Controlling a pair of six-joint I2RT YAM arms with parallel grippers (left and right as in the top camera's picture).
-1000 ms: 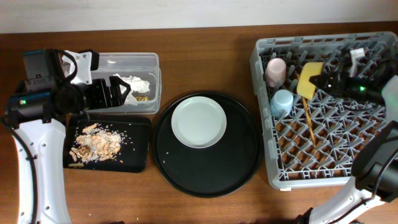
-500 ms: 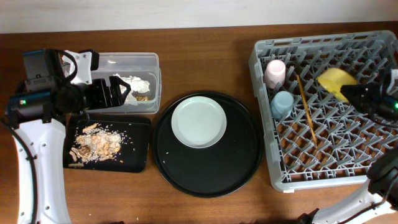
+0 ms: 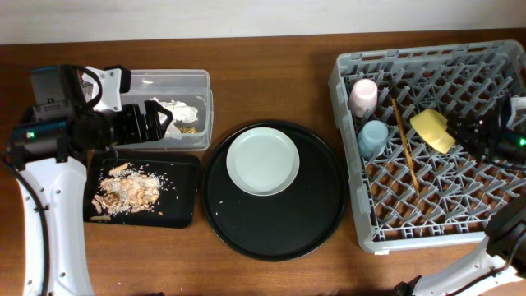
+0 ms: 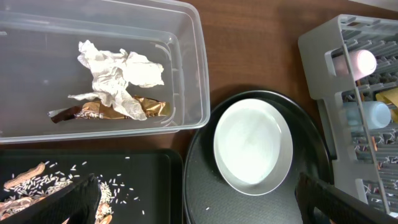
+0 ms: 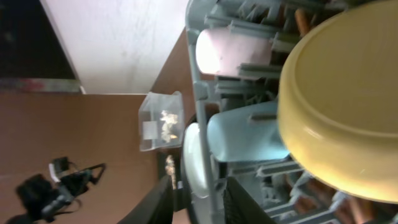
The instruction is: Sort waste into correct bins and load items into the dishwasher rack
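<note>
**Table layout, left to right**

The tub (image 3: 177, 78) is set at the left, with napkin (image 3: 177, 108) and wrapper (image 3: 191, 127) inside. Just before it lies the rectangular tray (image 3: 179, 210), strewn with food scraps (image 3: 123, 191). The plate (image 3: 263, 161) is borne by the central round tray (image 3: 271, 234). In the dishwasher rack (image 3: 355, 222), at the right, the rear cup (image 3: 363, 94) and front cup (image 3: 372, 136) are lined along the left wall. The chopsticks (image 3: 404, 146) lie right of them, and the bowl (image 3: 433, 130) further right.

Brown wooden table (image 3: 271, 66), pale wall (image 3: 164, 16)

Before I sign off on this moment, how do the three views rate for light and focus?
Overhead: even light, sharp all over, the plate slightly bright. Left wrist: crisp on the napkin, mild sheen along the rim of the clear tub. Right wrist: turned sideways, the yellow bowl so close it is soft, the background dim.
</note>
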